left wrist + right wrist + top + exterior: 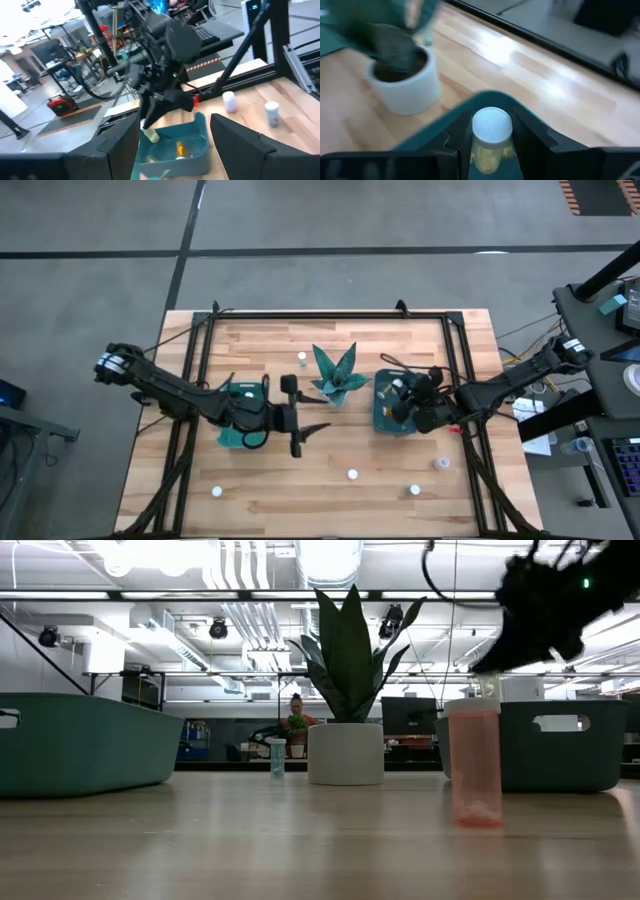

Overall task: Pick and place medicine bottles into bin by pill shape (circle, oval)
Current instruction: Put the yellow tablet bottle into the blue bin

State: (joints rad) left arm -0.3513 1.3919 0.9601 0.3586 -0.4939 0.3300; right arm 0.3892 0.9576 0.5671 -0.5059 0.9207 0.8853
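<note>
Care now belongs with the right gripper (491, 145), clamped on a white-capped medicine bottle (491, 137) above the right teal bin (385, 412): release only inside its walls, while the left gripper (297, 420), jaws wide and empty, waits beside the left bin (240, 392).

A teal spiky plant ornament (335, 375) in a white pot (345, 753) stands upright near the middle of the wooden surface (330, 490), towards its far edge. A black frame (330, 316) runs along the far edge of the surface and down both sides. Beyond it the low view shows a room with ceiling pipes (235, 570), desks and a seated person (296, 715) in the distance.
</note>
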